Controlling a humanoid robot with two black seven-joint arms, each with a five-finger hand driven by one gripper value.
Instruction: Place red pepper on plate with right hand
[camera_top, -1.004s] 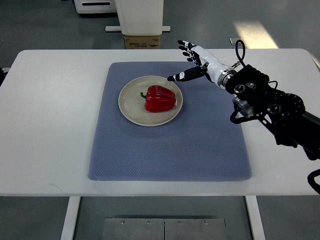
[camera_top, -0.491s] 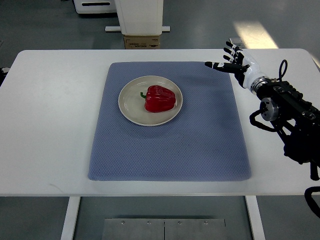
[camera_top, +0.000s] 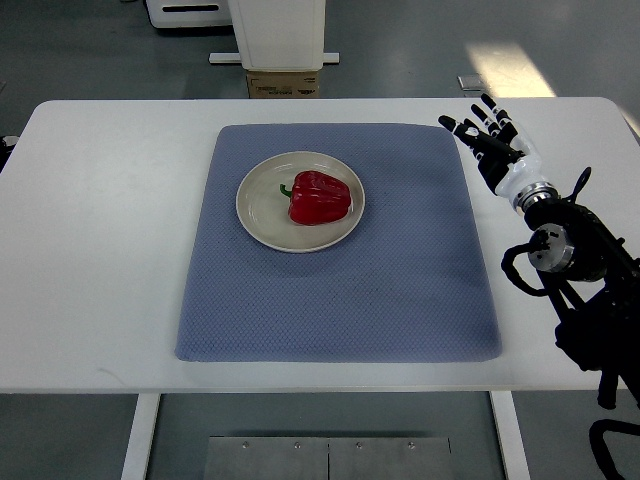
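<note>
A: What's cut off or hard to read?

B: Right arm (camera_top: 580, 300) runs off the right edge and the lower right corner of the view; only wrist, forearm joints and cabling show. Left arm not seen at all. A cardboard box (camera_top: 285, 84) and a white stand (camera_top: 280, 32) behind the table's far edge are partly hidden by the table and cropped at the top. The pepper's underside is out of sight; a green stem shows on its left side.

A: Right hand?

B: Right hand (camera_top: 492, 145) sits over the white table (camera_top: 100, 230), near the far right corner, just beside the right edge of the blue mat (camera_top: 340, 300). Fingers (camera_top: 470, 133) spread apart and extended, pointing toward the far left. Nothing held. Whether the hand touches the tabletop or hangs above it, cannot tell from this angle.

A: Task object?

B: Red pepper (camera_top: 320, 197) lies on the cream plate (camera_top: 262, 215), slightly right of the plate's centre. Plate rests on the mat, toward the mat's far left part. Hand and pepper are well apart, bare mat between them.
</note>
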